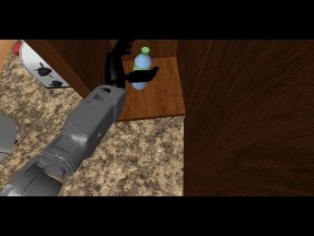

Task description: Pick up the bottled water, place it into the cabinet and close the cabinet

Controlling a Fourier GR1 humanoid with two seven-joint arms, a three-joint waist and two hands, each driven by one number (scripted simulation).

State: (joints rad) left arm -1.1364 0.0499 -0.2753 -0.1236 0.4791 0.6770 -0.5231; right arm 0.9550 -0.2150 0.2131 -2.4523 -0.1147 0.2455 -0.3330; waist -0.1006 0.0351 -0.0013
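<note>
The bottle (141, 69) is standing on the cabinet (158, 97) shelf, the left hand (116, 69) held beside it with fingers spread apart; next, the hand must close around the bottle.

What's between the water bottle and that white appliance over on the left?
In the head view, the left hand and the cabinet's wooden side wall lie between the bottled water and the white appliance; the hand is right beside the bottle.
</note>
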